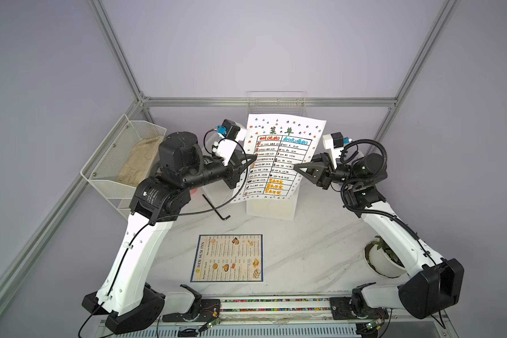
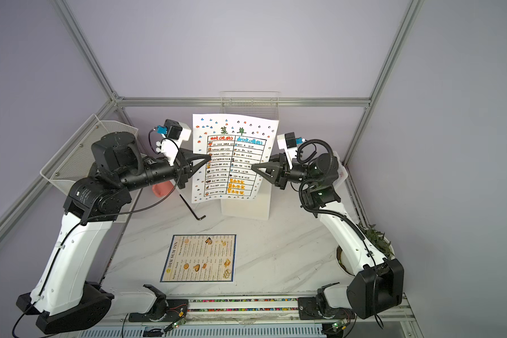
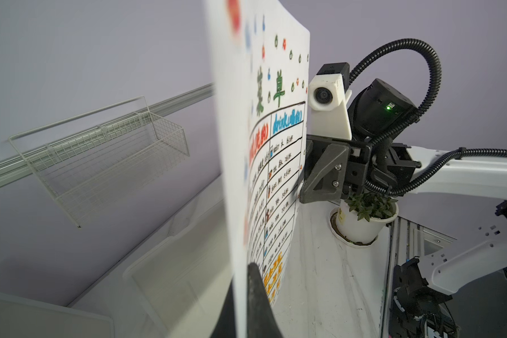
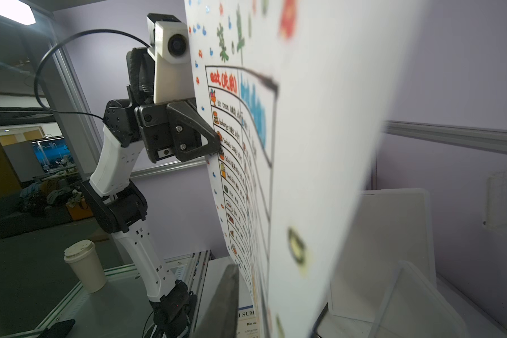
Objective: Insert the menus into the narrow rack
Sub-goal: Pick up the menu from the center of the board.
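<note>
- The left arm is rising from its base, bending at the elbow and reaching level towards the space in front of the rack, with its wrist pointing inward.
- Its jaws are pressing together on the left edge of the white sheet; the left wrist view is showing one finger on each face of the paper.
- The right arm is mirroring that pose from the rack's other side, elbow bent and wrist pointing inward.
- Its jaws are standing part open around the sheet's right edge. The right wrist view is showing one finger on the printed face, the paper hiding the other.
- The white sheet is hanging upright and slightly bowed between the two arms, over the bench in front of the rack. Whether its lower edge is touching the rack cannot be told.
- Two menus are showing: the held sheet and the dim sum menu, which is lying flat on the bench in front of the rack, well apart from it.
- One rack is standing on the bench, and one wire basket is hanging on the wall behind and above it.
- One hex key is lying just left of the rack.
- One potted plant is sitting well to the rack's right, further forward.
</note>
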### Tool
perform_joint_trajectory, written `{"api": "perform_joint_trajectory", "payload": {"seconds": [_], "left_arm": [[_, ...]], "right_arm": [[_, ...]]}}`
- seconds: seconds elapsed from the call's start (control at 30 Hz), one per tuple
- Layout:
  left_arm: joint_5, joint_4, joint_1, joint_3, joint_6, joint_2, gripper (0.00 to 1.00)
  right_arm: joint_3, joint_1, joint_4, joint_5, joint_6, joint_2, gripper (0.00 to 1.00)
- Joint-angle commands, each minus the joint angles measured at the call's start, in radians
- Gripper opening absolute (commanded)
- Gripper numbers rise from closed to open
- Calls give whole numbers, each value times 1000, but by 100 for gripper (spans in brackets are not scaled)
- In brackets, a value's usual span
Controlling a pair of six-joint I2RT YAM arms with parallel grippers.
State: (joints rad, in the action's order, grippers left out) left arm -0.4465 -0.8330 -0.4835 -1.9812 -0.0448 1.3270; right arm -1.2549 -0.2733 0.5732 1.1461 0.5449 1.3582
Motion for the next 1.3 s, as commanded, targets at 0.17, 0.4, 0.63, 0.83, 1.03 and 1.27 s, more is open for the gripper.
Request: {"api": "perform_joint_trajectory", "payload": {"seconds": [0.17,0.4,0.63,0.83,1.03,1.27], "left_arm": [[-14,12,6,-13,-12,7,0],[-10,11,7,-13,-11,6,0],[11,9,8,-7,-11,5,0],[12,11,8,-9,-8,9,2],[-19,64,10,31,21,1,34],[-96,163,48,108,79,-11,46]], "right_arm": [[-35,-5,-67,33,-56,-27,19],[-34,-5,-89,38,-71,-34,12],[-27,-4,-87,21,-69,-40,5],[-23,-5,-80,12,-59,-45,0],[-18,-5,16,-9,36,-43,0],[-17,-4,25,-71,64,-58,0]]}}
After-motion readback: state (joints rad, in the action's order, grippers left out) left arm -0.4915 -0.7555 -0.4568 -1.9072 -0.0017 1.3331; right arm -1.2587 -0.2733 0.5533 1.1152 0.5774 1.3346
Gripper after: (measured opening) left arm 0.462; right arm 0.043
